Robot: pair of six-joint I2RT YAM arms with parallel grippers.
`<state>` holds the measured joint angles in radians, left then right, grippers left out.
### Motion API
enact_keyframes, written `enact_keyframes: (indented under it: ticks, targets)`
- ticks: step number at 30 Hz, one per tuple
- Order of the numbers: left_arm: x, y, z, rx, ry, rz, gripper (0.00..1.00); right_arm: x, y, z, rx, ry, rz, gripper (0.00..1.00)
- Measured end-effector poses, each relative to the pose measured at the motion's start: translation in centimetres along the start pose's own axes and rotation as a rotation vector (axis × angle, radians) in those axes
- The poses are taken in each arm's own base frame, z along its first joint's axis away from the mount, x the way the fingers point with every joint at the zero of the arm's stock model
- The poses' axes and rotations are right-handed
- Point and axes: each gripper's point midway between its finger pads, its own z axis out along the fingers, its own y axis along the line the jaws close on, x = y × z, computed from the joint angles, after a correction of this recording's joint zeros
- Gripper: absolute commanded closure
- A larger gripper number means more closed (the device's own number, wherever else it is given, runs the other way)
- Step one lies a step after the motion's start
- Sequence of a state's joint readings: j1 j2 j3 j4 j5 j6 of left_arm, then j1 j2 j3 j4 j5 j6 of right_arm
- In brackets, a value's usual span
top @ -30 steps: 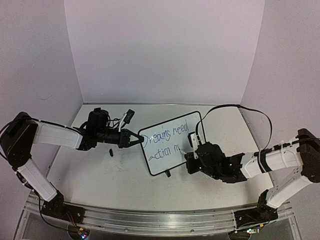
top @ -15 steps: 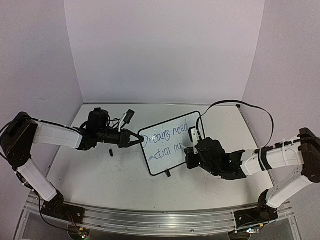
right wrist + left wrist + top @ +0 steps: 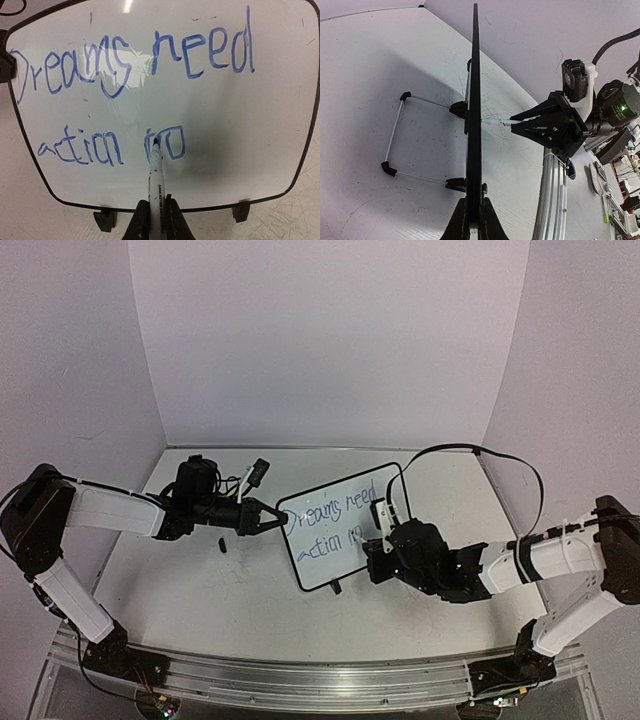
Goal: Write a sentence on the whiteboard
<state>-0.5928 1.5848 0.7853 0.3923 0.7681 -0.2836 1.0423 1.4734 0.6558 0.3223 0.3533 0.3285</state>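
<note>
The whiteboard (image 3: 372,492) stands tilted at mid-table, black-framed, on small black feet. My left gripper (image 3: 281,519) is shut on its left edge; in the left wrist view the whiteboard (image 3: 474,100) shows edge-on between the fingers of my left gripper (image 3: 473,220). The sentence (image 3: 135,60) reads "Dreams need action no" in blue, in two lines. My right gripper (image 3: 156,212) is shut on a white marker (image 3: 155,172), whose tip touches the board at the "n" of "no". From above, the right gripper (image 3: 372,545) sits at the board's lower right.
A small black cap-like piece (image 3: 222,543) lies on the table below my left arm. The board's wire stand (image 3: 395,132) sticks out behind it. An aluminium rail (image 3: 320,675) runs along the near edge, and walls close in the back and sides.
The second line has grown: an "o" now follows the "n". My right gripper has shifted slightly left with the marker. The left arm and the board have not moved.
</note>
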Motion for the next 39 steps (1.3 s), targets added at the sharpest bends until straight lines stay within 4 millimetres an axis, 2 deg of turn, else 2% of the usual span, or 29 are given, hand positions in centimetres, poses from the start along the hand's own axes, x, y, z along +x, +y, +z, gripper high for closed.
enact_keyframes:
  ticks: [4,9,11,19,34,39]
  targets:
    - [0.0,0.0,0.0,0.0,0.0,0.0,1.0,0.4,-0.5,-0.4,0.009,0.002,0.002,1.0]
    - [0.0,0.0,0.0,0.0,0.0,0.0,1.0,-1.2,-1.6,-1.3,0.023,-0.043,0.031,1.0]
    - [0.0,0.0,0.0,0.0,0.0,0.0,1.0,-1.3,-1.9,-1.2,0.029,-0.044,0.034,1.0]
    - [0.0,0.0,0.0,0.0,0.0,0.0,1.0,-0.3,-1.9,-0.6,0.039,-0.018,0.009,1.0]
    - [0.0,0.0,0.0,0.0,0.0,0.0,1.0,0.0,-2.2,-0.1,0.059,-0.013,0.014,1.0]
    - [0.0,0.0,0.0,0.0,0.0,0.0,1.0,1.8,-2.8,-0.2,0.069,0.017,0.024,1.0]
